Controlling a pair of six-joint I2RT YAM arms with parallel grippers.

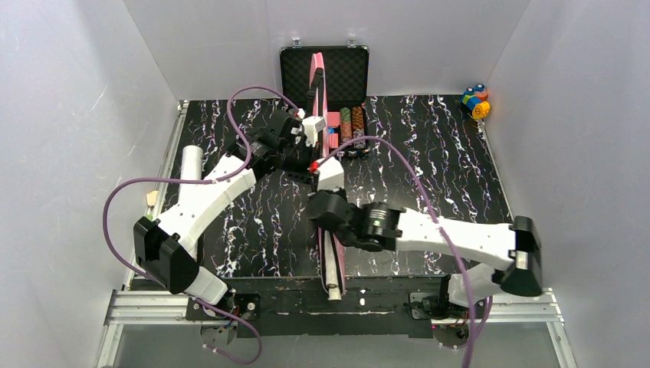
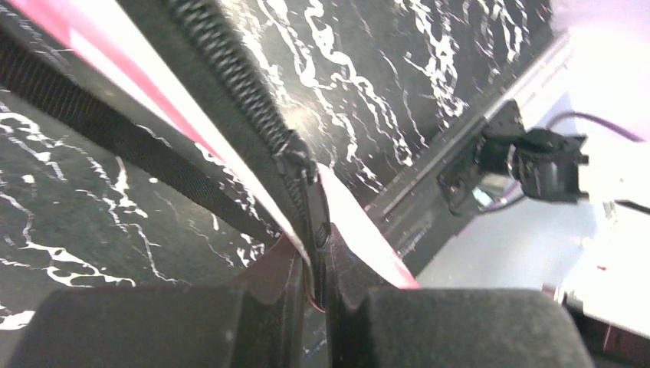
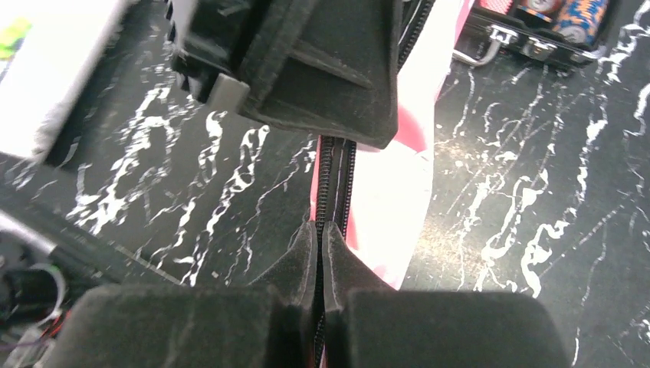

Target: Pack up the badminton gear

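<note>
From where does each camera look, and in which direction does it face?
Top external: above and behind the bases, facing down on the table; both arms show, holding the pink racket cover.
Left wrist: on the left arm, looking along the left end effector, shut on the cover's zipper, toward a table edge.
Right wrist: on the right arm, looking along the right end effector, shut on that zipper, toward the poker chip case.
Shared: both wrist views show the zipper.
</note>
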